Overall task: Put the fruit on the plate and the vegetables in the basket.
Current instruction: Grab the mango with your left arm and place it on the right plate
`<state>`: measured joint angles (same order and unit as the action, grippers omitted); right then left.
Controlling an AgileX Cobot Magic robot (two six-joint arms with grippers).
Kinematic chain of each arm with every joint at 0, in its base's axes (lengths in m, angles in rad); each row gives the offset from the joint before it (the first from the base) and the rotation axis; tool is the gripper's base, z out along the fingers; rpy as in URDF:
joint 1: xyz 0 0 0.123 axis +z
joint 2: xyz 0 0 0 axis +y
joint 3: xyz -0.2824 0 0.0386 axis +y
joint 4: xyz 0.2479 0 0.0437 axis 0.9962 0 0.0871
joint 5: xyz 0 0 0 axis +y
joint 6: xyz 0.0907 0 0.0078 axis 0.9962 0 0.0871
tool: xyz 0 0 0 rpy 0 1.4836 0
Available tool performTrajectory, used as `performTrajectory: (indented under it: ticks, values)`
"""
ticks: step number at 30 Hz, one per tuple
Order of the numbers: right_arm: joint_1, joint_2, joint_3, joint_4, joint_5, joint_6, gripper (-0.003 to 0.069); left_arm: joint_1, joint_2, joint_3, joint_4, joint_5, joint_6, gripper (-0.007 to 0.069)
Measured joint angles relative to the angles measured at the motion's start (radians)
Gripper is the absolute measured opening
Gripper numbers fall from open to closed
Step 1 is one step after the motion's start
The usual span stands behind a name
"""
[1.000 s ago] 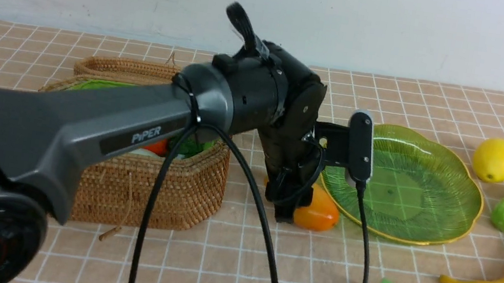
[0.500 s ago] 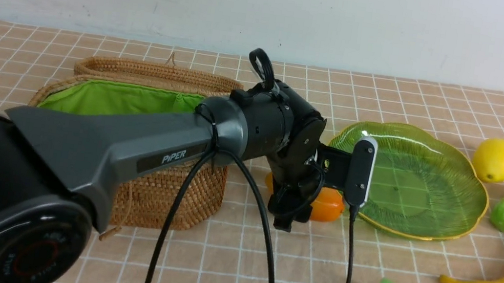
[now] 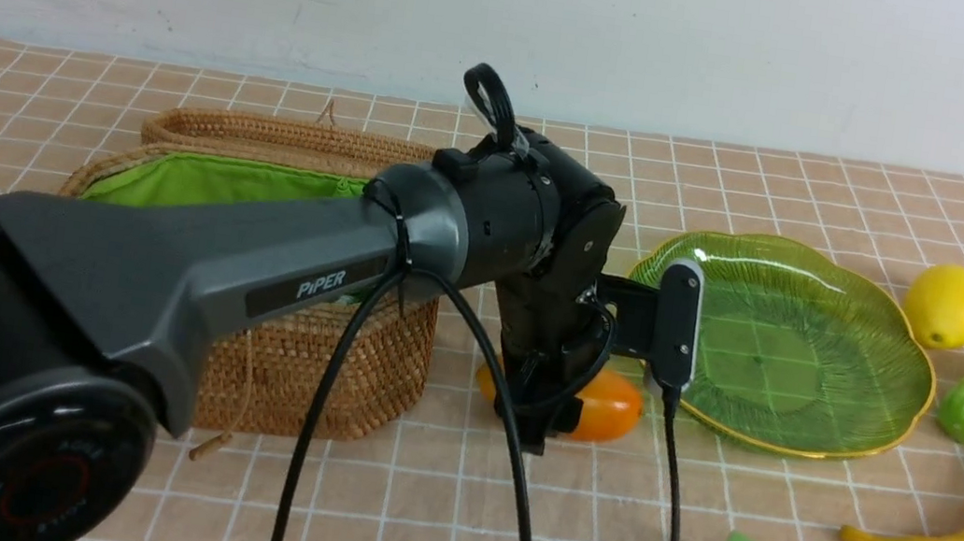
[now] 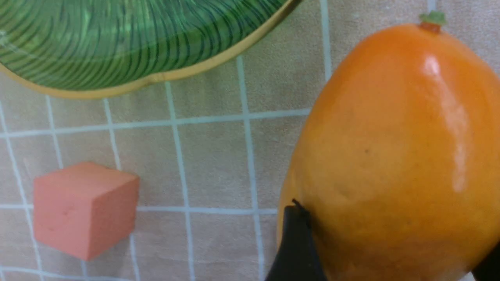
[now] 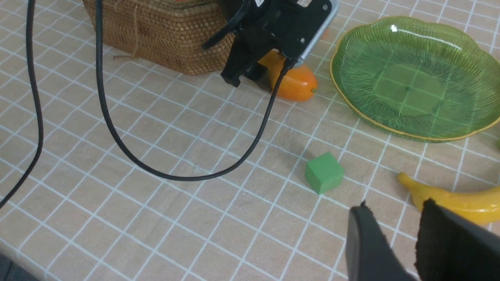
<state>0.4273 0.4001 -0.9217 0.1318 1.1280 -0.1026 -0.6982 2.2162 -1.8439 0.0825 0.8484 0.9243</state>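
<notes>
1. The mango (image 3: 609, 406) lies on the tabletop (image 3: 448, 511) at about eight o'clock from the plate (image 3: 796, 450); it is just beside the gold rim, not on it; the basket (image 3: 309, 359) stands at the mango's nine o'clock.
2. The left hand (image 3: 540, 425) is down over the mango; its fingers (image 4: 293, 242) are spread wide astride the fruit, one touching the skin; whether they clamp it I cannot tell.
3. The right hand (image 5: 396, 212) hangs near the banana (image 5: 453, 203); its fingers are a little apart, with nothing between them.
4. The mango looks like a hard, glossy shell, probably light and likely slippery; its ends taper, so a hold across the broad middle seems safest.
5. The plate looks like glass and so may chip; the fruit wants lowering onto it, not dropping.
</notes>
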Motion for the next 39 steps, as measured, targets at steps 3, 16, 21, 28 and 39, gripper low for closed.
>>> performTrajectory:
  ticks: [3, 16, 21, 28, 39]
  values:
    - [0.0, 0.0, 0.0, -0.002, -0.01, 0.0, 0.0213, 0.0, -0.004, 0.0, -0.005, 0.017, -0.045, 0.0512]
    - [0.0, 0.0, 0.0, -0.009, -0.013, 0.0, 0.0213, 0.0, 0.028, 0.017, -0.036, 0.063, -0.118, 0.0594]
    - [0.0, 0.0, 0.0, -0.009, -0.013, 0.0, 0.0213, 0.0, 0.022, 0.019, -0.038, 0.0, -0.241, 0.0491]
    - [0.0, 0.0, 0.0, -0.083, -0.05, 0.059, 0.0216, -0.005, -0.11, 0.021, -0.061, -0.133, -0.446, 0.0493]
    - [0.0, 0.0, 0.0, -0.248, -0.144, 0.301, 0.0218, -0.007, -0.005, 0.019, -0.551, -0.648, -0.372, 0.0493]
